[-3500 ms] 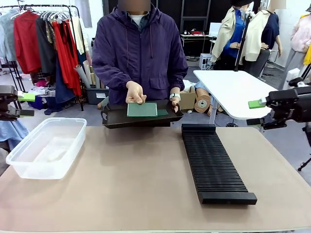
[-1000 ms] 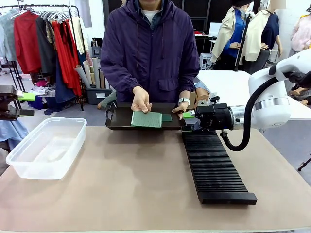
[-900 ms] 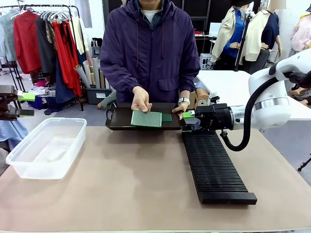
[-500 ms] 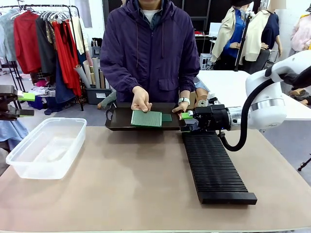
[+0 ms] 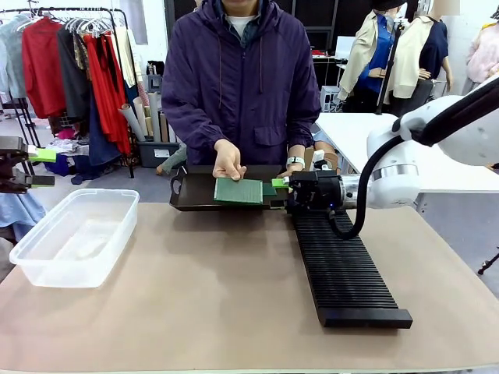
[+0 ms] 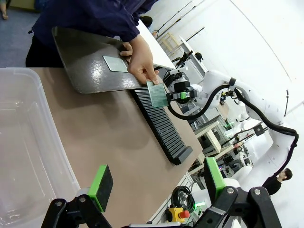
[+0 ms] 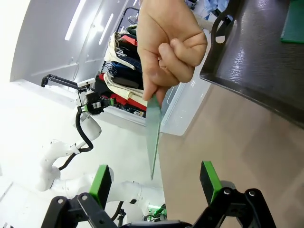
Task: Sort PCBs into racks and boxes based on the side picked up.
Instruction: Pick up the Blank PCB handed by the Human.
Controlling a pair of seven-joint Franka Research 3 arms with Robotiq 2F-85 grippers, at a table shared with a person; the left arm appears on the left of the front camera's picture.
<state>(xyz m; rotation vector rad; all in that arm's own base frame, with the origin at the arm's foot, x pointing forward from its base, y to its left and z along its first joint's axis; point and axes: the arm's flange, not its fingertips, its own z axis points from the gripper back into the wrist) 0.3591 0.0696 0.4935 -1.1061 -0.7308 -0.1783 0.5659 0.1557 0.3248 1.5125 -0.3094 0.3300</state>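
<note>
Right gripper [image 7: 155, 183] released, PCB [image 7: 153, 137] edge-on just ahead of its gap, pinched in person's hand [image 7: 168, 47]; risk: off-centre closure skews the PCB or nips the hand.

Right end effector [image 5: 279, 193] agape; left end effector [image 5: 40, 167] too

On the surface [image 5: 195, 296], the box [image 5: 74, 234] lies at my left, and the rack [image 5: 343, 261] lies right of the middle, running from the far edge toward me. At the far edge a person holds a tray [image 5: 195, 196]; one PCB [image 5: 268, 188] lies in it, and a hand [image 5: 228, 160] holds a second PCB [image 5: 238, 191] above it. My right claw [image 5: 279, 193] sits just right of that second PCB, by the rack's far end, and my left claw [image 5: 35, 167] hangs behind the box's left end.
</note>
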